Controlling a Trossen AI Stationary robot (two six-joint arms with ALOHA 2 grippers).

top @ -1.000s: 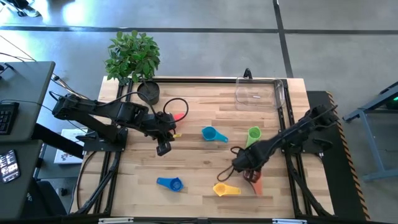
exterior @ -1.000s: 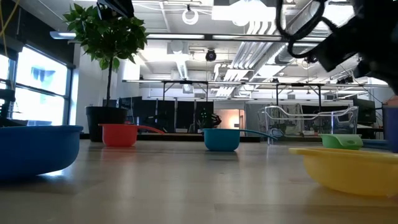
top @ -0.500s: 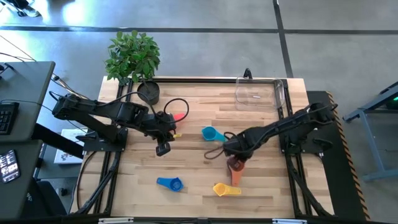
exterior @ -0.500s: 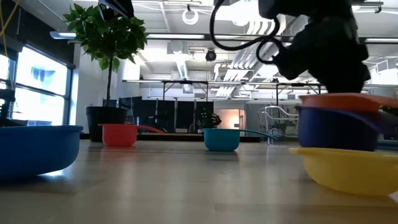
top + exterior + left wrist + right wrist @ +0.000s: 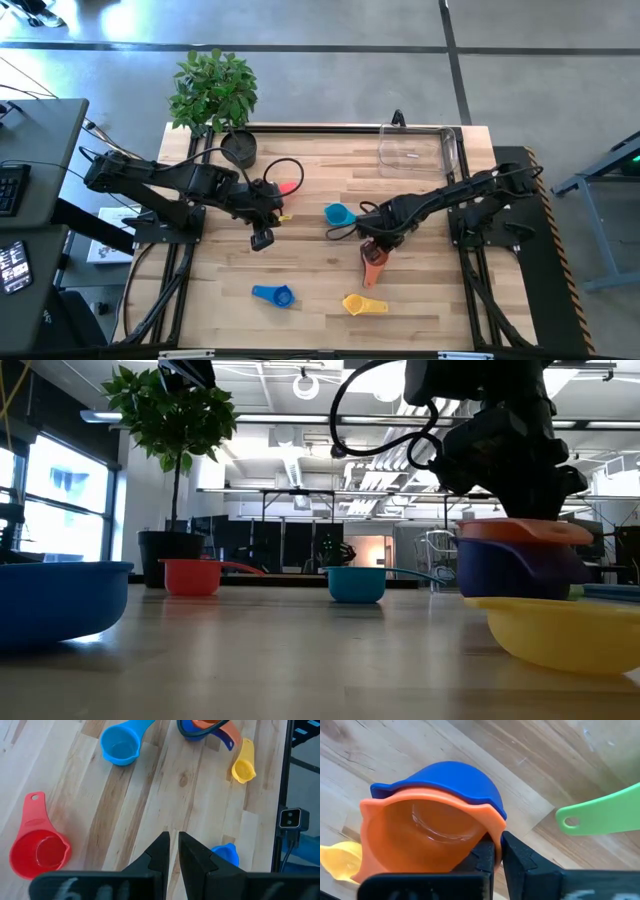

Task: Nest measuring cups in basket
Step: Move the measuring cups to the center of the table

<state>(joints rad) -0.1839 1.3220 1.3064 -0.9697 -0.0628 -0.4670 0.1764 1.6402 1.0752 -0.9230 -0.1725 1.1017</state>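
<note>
**A:** From my screen, the left gripper (image 5: 263, 238) hangs above the wood at the left-middle of the table. Its fingers are nearly pressed together and hold nothing. Any danger there?

**B:** Little, I think. The red cup (image 5: 288, 187) lies just behind it and the blue cup (image 5: 273, 294) near the front edge, both apart from it. My worry is further to the right.

**A:** The teal cup (image 5: 338, 213)?

**B:** Yes. The right gripper (image 5: 497, 851) is just beside it. Its fingers pinch the rim of the orange cup (image 5: 420, 835), which sits inside the dark blue cup (image 5: 455, 780). I cannot tell if the pinch also catches the dark blue wall. If not, the lower cup may drop off during a lift.

**A:** And the yellow cup (image 5: 360, 304)?

**B:** It is near, toward the front. A low sweep could knock it, or the green cup (image 5: 605, 817), whose handle shows close by.

**A:** The basket (image 5: 410, 152)?

**B:** It is well apart, at the far right corner, with no cups inside. A long carry with a thin rim grip could let the stack tilt or slip.
</note>
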